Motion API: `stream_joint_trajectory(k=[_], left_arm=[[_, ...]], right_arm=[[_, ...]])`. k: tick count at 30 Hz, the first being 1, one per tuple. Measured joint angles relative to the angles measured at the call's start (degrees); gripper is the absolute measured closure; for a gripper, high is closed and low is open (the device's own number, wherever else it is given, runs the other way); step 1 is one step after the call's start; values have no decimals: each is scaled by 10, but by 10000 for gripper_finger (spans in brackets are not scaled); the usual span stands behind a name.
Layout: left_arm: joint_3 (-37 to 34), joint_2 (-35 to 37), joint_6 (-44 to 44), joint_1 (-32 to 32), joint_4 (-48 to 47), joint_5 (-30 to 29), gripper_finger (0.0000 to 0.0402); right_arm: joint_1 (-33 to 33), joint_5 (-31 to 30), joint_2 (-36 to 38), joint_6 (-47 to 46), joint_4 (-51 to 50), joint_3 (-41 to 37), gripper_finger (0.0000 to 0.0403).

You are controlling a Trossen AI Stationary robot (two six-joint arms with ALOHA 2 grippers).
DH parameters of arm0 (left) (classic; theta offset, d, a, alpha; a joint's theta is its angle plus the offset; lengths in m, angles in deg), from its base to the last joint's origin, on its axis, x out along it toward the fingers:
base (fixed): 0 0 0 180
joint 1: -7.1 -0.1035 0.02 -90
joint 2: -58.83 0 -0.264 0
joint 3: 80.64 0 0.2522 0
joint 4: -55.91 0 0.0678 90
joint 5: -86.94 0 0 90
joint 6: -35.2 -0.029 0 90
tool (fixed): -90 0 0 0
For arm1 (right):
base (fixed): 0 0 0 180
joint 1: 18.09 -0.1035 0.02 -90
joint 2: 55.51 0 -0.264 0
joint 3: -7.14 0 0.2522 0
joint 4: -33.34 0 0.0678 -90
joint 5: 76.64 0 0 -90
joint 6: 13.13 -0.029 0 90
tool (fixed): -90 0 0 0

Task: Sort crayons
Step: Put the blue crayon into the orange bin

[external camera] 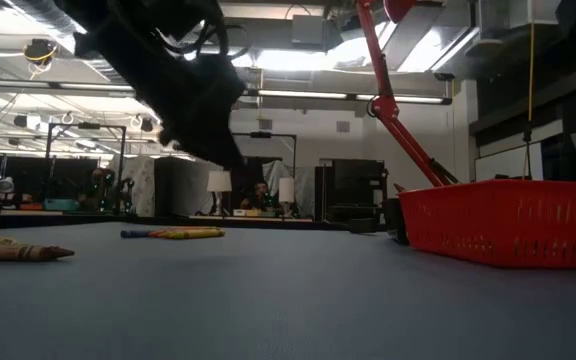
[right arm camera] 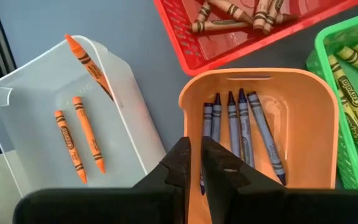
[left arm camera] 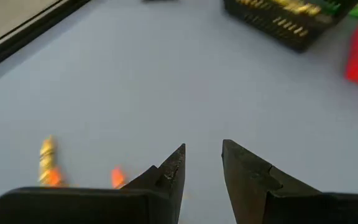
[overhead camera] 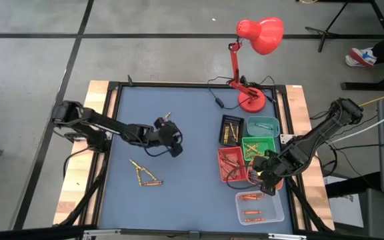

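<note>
Just below the nearly closed, seemingly empty right hand (right arm camera: pixel 194 163) lie blue crayons (right arm camera: pixel 238 127).

Blue table (overhead camera: pixel 179 127) with trays (overhead camera: pixel 232 165), crayons (overhead camera: pixel 144 175)

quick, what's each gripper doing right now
left gripper: open, empty, above the table.
right gripper: nearly shut, holding nothing visible, over the orange tray.

Left pincer (left arm camera: pixel 202 165) parted, empty; right pincer (right arm camera: pixel 196 155) nearly closed.
</note>
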Motion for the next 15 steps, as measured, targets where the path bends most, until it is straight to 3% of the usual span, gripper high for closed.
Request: stream_joint_trajectory(k=[8,15], left_arm=[[0,74,67,-18,-215,57,310],[0,62,120,-20,-320,90,310]], right_arm=[[0,0,0,0,1,0,368],[0,-25,0,1,2,0,368]])
